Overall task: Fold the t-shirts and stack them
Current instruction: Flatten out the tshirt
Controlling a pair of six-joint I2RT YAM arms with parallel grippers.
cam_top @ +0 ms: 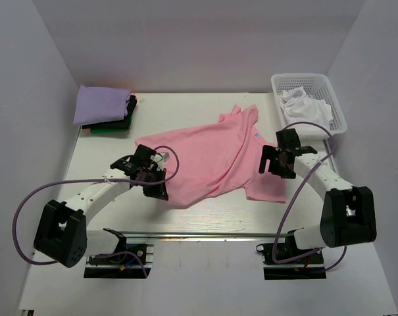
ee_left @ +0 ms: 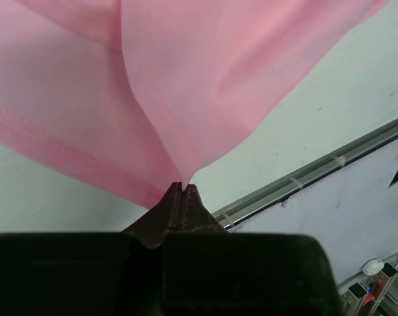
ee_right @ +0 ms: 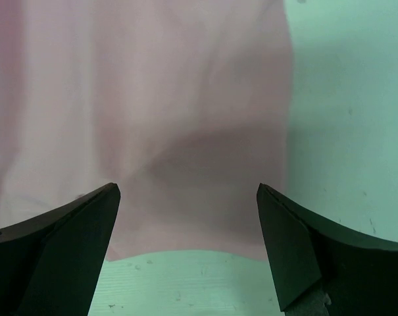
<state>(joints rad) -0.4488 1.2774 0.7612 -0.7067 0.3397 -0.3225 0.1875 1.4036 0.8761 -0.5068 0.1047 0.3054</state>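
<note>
Soft matt pink cloth t-shirt — smooth white table

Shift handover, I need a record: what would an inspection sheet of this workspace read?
Surface: white table, lightly marked.
Job's things: pink t-shirt spread rumpled mid-table; folded stack far left, lavender tee over black tee and green tee.
Clutter: white basket far right, white cloth inside.
Grippers: left gripper shut on the pink t-shirt; right gripper open over it.
Cables: purple cables looping along both arms.
Surroundings: plain white walls.

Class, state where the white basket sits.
In the top view, the white basket sits at the table's far right corner, beyond the right gripper and pink t-shirt.
</note>
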